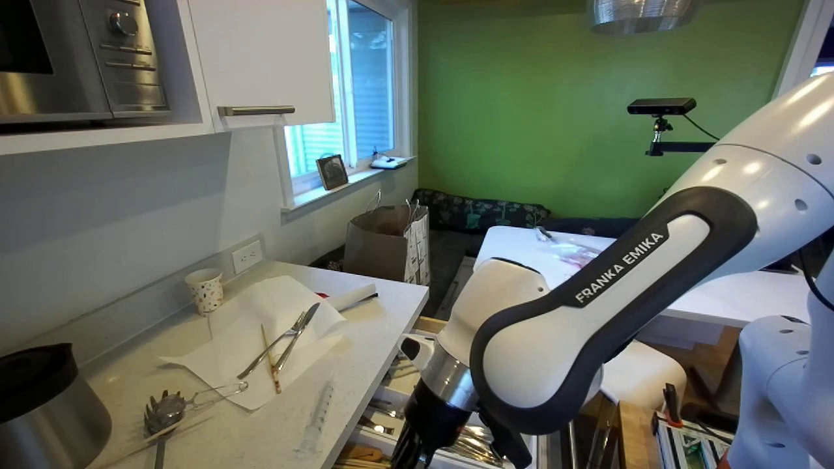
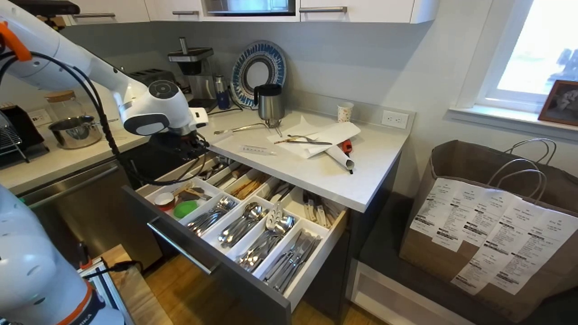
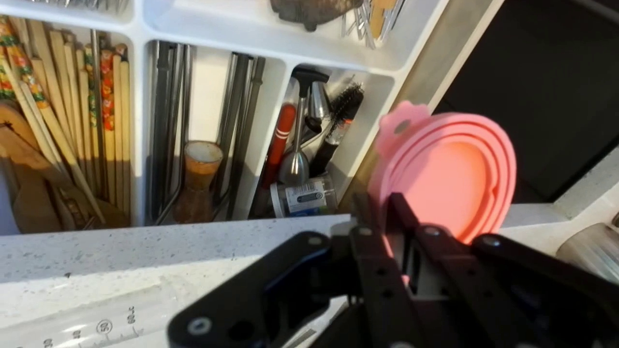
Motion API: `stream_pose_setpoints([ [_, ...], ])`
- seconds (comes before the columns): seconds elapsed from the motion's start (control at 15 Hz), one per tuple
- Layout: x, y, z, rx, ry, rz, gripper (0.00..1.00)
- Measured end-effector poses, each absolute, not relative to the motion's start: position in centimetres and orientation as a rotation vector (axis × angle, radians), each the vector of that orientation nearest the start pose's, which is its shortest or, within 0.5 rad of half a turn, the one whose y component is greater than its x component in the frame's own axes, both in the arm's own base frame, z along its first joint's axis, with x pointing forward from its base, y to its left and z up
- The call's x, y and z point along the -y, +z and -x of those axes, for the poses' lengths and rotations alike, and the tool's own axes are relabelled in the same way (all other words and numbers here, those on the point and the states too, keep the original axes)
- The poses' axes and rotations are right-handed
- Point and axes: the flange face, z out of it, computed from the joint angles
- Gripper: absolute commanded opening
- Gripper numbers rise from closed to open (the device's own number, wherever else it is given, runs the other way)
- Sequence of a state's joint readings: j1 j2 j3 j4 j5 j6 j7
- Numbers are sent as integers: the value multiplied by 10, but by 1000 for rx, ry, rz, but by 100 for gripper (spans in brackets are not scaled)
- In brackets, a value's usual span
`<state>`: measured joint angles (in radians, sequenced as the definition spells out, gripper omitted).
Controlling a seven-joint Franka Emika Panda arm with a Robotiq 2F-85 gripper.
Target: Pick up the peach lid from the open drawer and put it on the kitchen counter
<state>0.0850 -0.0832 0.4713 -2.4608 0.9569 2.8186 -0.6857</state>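
There's your peach lid (image 3: 449, 179), pinkish, round, ridged, scalloped tab with a hole, pinched near the rim in your tool (image 3: 382, 212), overlapping the side wall of the drawer (image 3: 434, 63) in the wrist view! And that drawer juts open, pale dividers inside, from under your speckled off-white bench (image 2: 375, 149)

Speckled cup (image 2: 345, 113), steel jug (image 2: 272, 104), paper bag (image 1: 383, 246)
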Motion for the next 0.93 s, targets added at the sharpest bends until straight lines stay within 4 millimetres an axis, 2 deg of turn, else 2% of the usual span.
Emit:
stream_pose_setpoints([
  [0.27, -234, 391, -479, 276, -763, 2571, 3],
  [0.4, -236, 398, -502, 127, -842, 2554, 3],
  [0.6, -226, 386, -535, -99, -934, 2536, 3],
  [0.93, -194, 345, -576, -424, -964, 2517, 3],
])
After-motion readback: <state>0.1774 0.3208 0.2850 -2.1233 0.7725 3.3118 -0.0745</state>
